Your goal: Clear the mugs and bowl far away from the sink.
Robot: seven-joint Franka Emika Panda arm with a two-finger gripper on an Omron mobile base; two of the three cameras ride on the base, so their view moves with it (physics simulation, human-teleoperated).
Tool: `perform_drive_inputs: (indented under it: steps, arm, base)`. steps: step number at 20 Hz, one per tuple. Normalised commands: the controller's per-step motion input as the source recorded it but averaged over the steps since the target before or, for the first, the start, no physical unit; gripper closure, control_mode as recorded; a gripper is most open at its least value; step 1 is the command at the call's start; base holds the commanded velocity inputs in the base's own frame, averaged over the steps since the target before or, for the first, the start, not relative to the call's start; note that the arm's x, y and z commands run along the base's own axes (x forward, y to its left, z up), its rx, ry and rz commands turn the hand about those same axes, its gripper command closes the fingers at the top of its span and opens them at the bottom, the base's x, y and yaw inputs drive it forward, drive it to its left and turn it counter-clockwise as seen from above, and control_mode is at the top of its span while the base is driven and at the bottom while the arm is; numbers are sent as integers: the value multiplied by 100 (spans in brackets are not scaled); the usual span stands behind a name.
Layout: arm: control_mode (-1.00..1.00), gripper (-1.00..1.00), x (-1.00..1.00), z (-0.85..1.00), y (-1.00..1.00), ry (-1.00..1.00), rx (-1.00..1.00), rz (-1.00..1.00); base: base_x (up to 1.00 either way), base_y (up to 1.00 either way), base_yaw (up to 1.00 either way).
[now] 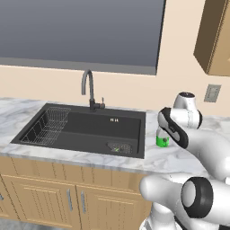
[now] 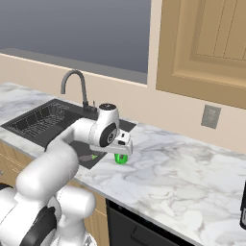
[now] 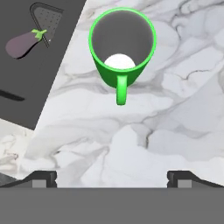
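Observation:
A bright green mug (image 3: 122, 48) stands upright on the marble counter just right of the sink (image 1: 85, 128), its handle turned toward my hand. In the base views this mug (image 2: 121, 158) (image 1: 161, 140) sits under my wrist, partly hidden by the arm. My gripper (image 3: 112, 179) hovers above the counter short of the mug, open, its fingertips (image 3: 43, 178) wide apart with nothing between them. The sink is a dark basin with a wire rack (image 1: 47, 128) and a curved faucet (image 1: 89, 87). The bowl is out of view.
A purple eggplant (image 3: 24, 43) lies in the sink by the drain. Marble counter (image 2: 192, 178) stretches to the right. A dark object (image 2: 243, 209) is cut off at that counter's right edge; I cannot tell what it is. A wall outlet (image 2: 210, 116) sits behind.

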Motion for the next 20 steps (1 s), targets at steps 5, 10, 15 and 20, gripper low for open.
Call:
perform_drive_inputs:
  steps: [5,10,15,20]
  arm:
    - [-100,-100,25,-20,-3,0,0,2]
    - [-100,-100,22,-19,-11,0,0,3]
    - [-100,-100,21,-20,-8,0,0,3]
    - [-100,-100,9,-18,0,0,0,2]
  base:
    - [0,0,0]
    - [0,0,0]
    - [0,0,0]
    - [0,0,0]
